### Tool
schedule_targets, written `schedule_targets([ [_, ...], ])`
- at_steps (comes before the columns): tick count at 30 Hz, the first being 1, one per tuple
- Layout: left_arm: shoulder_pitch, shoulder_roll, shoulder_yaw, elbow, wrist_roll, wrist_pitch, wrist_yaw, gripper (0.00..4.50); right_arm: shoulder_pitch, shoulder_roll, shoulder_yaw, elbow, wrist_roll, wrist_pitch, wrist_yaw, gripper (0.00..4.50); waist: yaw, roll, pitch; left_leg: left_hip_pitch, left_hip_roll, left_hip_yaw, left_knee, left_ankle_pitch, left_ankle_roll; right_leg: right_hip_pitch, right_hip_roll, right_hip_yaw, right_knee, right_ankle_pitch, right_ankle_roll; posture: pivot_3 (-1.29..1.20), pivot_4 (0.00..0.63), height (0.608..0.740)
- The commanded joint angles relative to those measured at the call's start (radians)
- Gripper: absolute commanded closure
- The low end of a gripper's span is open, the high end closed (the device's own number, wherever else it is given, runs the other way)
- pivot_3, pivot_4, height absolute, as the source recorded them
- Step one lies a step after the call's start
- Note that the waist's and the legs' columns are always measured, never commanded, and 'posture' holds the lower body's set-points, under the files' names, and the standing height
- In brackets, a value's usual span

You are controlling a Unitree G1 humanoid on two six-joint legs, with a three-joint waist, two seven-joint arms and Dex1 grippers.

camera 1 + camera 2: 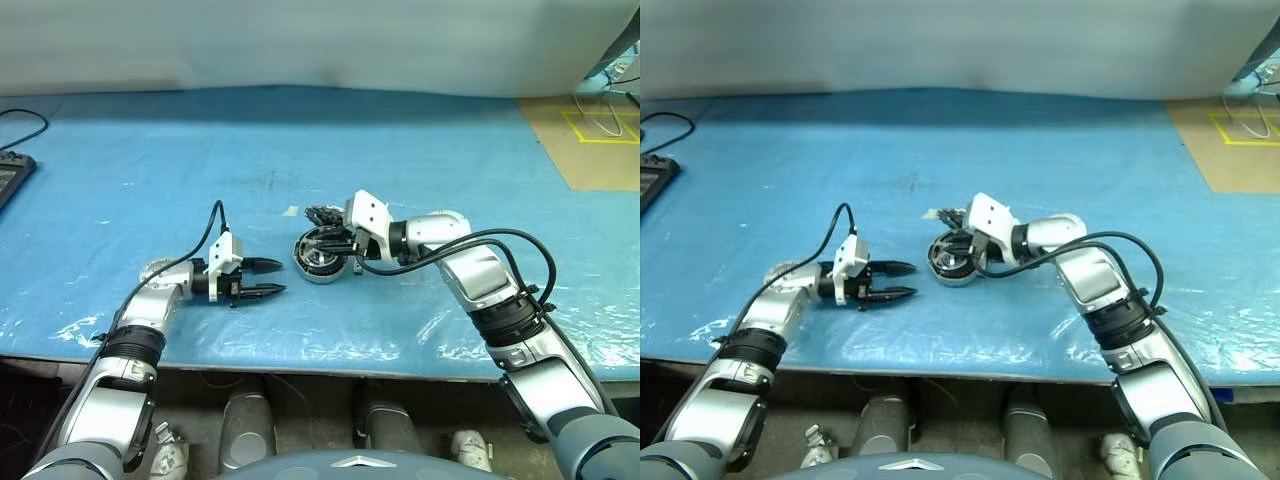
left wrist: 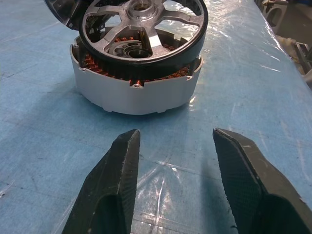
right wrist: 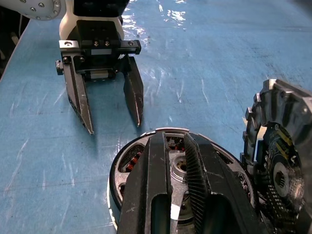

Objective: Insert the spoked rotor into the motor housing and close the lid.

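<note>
The spoked rotor (image 2: pixel 144 31), black-rimmed with silvery spokes, lies tilted on top of the motor housing (image 2: pixel 134 90), not fully seated; copper coils show beneath its rim. The housing stands on the blue surface (image 1: pixel 400 150), near the middle of its near edge. The lid (image 3: pixel 280 161) stands open, upright at the housing's far rim. The right hand (image 3: pixel 178 168) lies over the rotor, its fingers nearly together with a spoke between them. The left hand (image 1: pixel 262 279), fingers apart and holding nothing, points at the housing from just beside it.
</note>
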Motion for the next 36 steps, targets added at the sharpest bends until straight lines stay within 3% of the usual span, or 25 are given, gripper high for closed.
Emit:
schedule_targets([
  [1,0.006,0.009,0.005,-0.038,-0.006,0.008,0.004,2.02,-0.025,0.005,0.001,0.0,-0.011,-0.017,-0.001,3.91,0.0,0.0,0.0,0.0,0.0,0.0,0.0,0.0,0.0,0.0,0.0,0.0,0.0,0.0,0.0,0.0,0.15,0.74],
  [36,0.04,0.005,-0.005,-0.082,-0.001,0.023,0.026,2.02,-0.056,-0.005,-0.007,0.036,-0.037,0.018,0.002,3.91,0.0,0.0,0.0,0.001,0.0,0.0,0.001,0.0,0.0,0.0,0.0,0.0,0.002,0.0,0.0,0.0,0.15,0.74],
])
